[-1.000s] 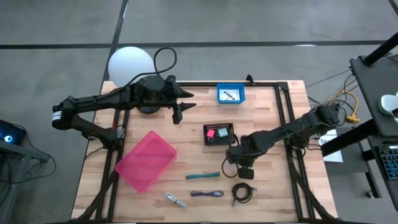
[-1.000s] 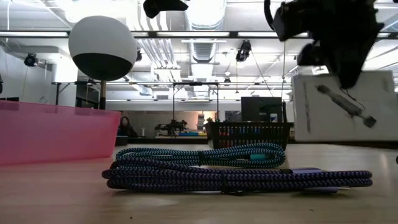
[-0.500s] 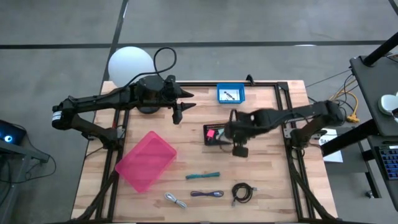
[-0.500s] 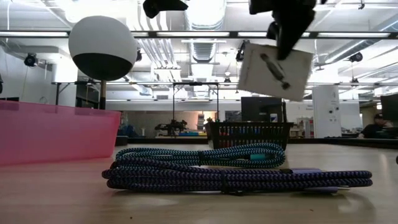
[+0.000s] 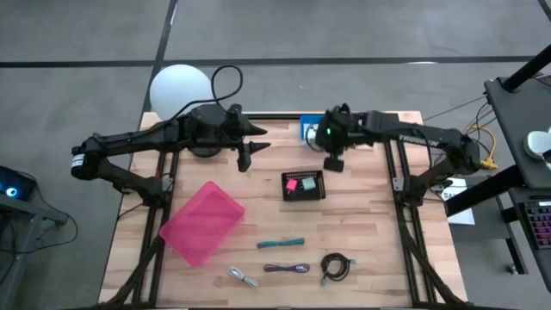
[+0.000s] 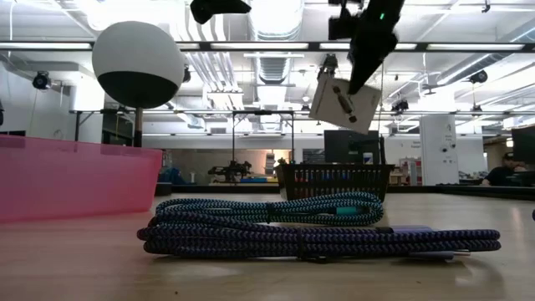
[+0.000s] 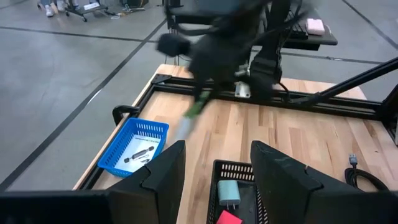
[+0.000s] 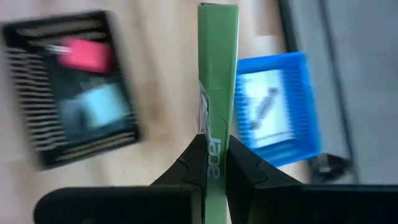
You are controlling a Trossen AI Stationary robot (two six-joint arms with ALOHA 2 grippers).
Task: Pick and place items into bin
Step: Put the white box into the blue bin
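Observation:
My right gripper (image 5: 334, 153) is shut on a flat white box (image 6: 343, 100) with a pale green edge (image 8: 217, 74), held in the air between the blue bin (image 5: 319, 130) and the black basket (image 5: 303, 185). The basket holds a pink cube (image 5: 292, 183) and a mint-green cube (image 5: 307, 183). My left gripper (image 7: 217, 180) is open and idle above the table's far left part. On the near part of the table lie the teal cable (image 5: 280, 244), the purple cable (image 5: 286, 268), the grey-white cable (image 5: 243, 276) and the black cable (image 5: 336, 267). My right gripper pinches the box between its two fingers (image 8: 239, 165), one on each broad face, at the box's end (image 8: 212, 142) nearest the wrist. The box is lifted clear of the table and hangs tilted below the gripper (image 6: 368, 38).
A pink bin (image 5: 202, 222) sits on the table's left near part. The white globe lamp (image 5: 181, 86) stands at the far left corner. A white card with a pen picture (image 8: 264, 109) lies in the blue bin. Bare wood shows between the basket and the cables.
My right gripper, still shut on the box, has swung from beside the black basket toward the table's far edge, passing over the black basket and stopping beside the blue bin. The box has stayed in the air throughout.

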